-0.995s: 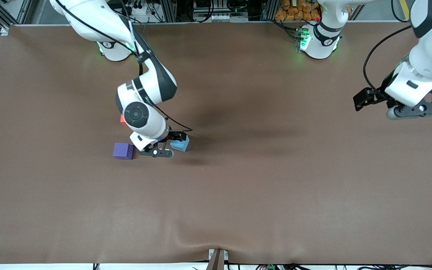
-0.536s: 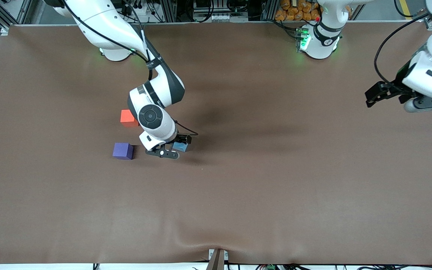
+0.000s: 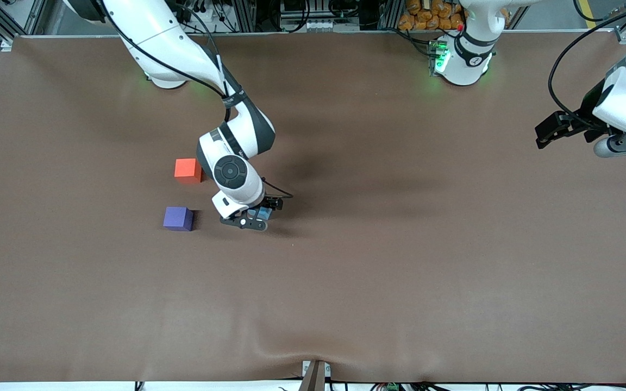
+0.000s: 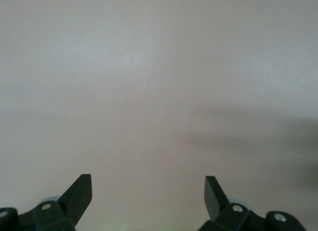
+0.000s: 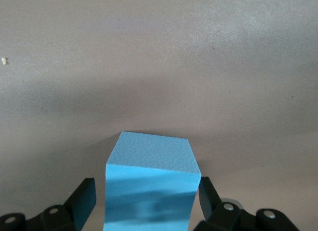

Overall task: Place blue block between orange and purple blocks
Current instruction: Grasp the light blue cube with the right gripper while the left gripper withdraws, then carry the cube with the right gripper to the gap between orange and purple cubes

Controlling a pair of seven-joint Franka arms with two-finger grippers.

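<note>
A brown table (image 3: 400, 271) carries three small matte cubes. The right gripper (image 5: 146, 201) is down at the table, its fingers (image 5: 84, 198) straddling the sky-blue block (image 5: 149, 186) with slim gaps on both sides. That block lies toward the left arm's end from the purple block (image 3: 178, 218), nearer the camera than the orange block (image 3: 187, 169). The left gripper (image 4: 148, 193) waits over bare table, spread wide.

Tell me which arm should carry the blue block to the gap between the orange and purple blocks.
Right. Its claw already straddles the blue block, close to the orange block and purple block. The left claw waits open over bare table at its own end.
</note>
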